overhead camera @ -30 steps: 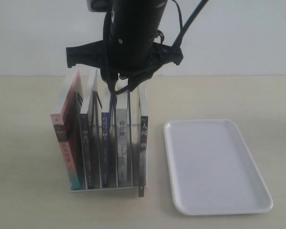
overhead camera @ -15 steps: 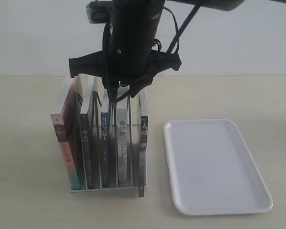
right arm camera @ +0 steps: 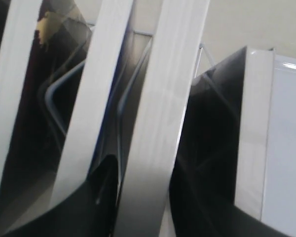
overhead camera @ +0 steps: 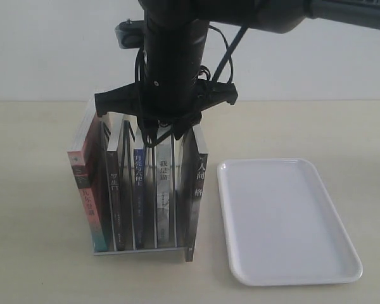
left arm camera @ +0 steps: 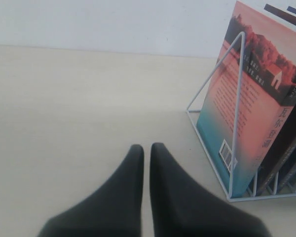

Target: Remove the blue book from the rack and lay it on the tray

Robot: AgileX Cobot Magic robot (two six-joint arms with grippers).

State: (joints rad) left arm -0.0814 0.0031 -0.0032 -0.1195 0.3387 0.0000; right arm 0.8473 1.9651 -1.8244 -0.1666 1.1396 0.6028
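Note:
The blue book (overhead camera: 139,183) stands in the middle slot of the white wire rack (overhead camera: 139,251); its page edge (right arm camera: 86,103) shows a thin blue cover line. My right gripper (overhead camera: 165,135) reaches down into the rack from above. It is open (right arm camera: 148,167) and straddles the top edge of the grey-spined book (overhead camera: 163,190), the blue book's right-hand neighbour. One finger (right arm camera: 102,197) sits between the blue and grey books. The white tray (overhead camera: 285,215) lies flat to the right of the rack. My left gripper (left arm camera: 145,148) is shut, low over the table beside the rack (left arm camera: 235,123).
A red and teal book (overhead camera: 88,190) leans at the rack's left end, with a black-spined book (overhead camera: 116,196) beside it. Another black-spined book (overhead camera: 197,190) at the right end tilts toward the tray. The right arm (overhead camera: 174,57) hides the books' tops.
The right gripper has come down between the books. The black-spined book at the right end has been pushed to lean toward the tray. The left gripper's earlier state is not shown.

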